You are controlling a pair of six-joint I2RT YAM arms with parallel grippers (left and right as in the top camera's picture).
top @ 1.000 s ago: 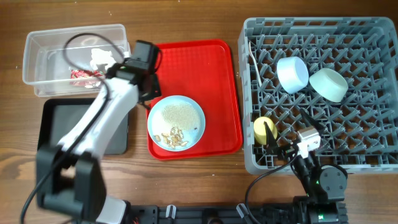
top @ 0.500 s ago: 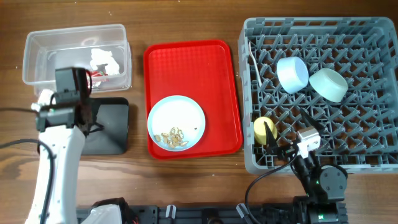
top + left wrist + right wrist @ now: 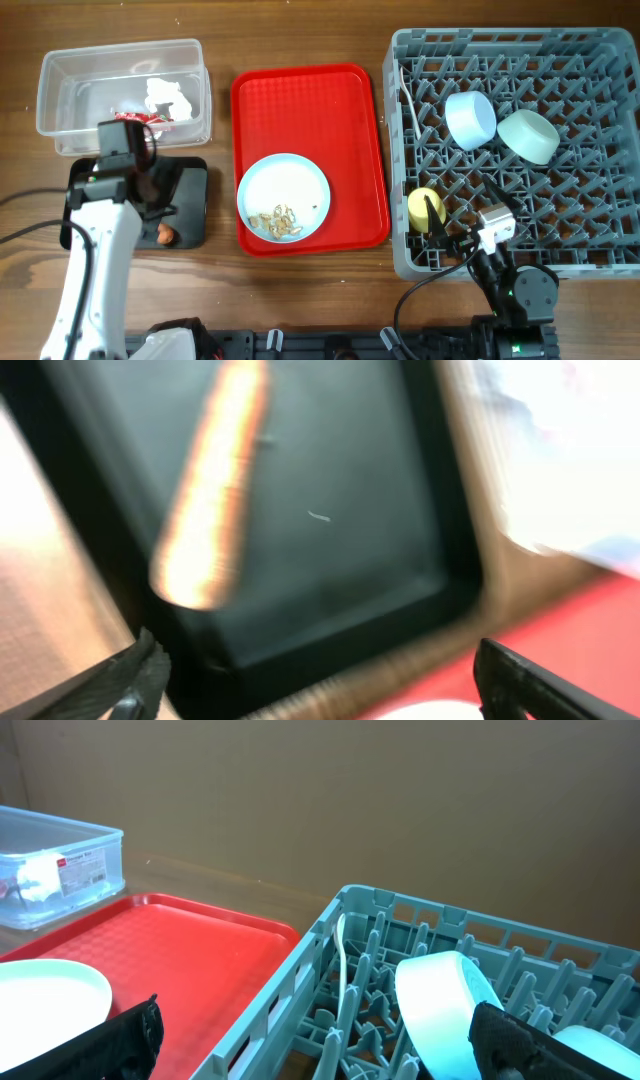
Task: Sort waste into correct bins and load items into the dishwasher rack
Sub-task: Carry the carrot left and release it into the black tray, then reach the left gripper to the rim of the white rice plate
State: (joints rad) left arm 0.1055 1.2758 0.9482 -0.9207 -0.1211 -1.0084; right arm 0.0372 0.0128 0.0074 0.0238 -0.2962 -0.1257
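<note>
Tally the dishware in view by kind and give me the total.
Plates: 1, the pale blue round plate
Bowls: 2, the light blue round bowl and the mint-green round bowl
Cups: 1, the small yellow cup
Spoons: 1, the white spoon
Total: 5

The table [image 3: 300,300] is brown wood with the grain running lengthwise (darker streaks and a few knots show in the overhead view). Behind it, in the right wrist view, stands a plain, matte brown wall [image 3: 350,790] with a vertical seam near its left edge. The light is soft and even.
</note>
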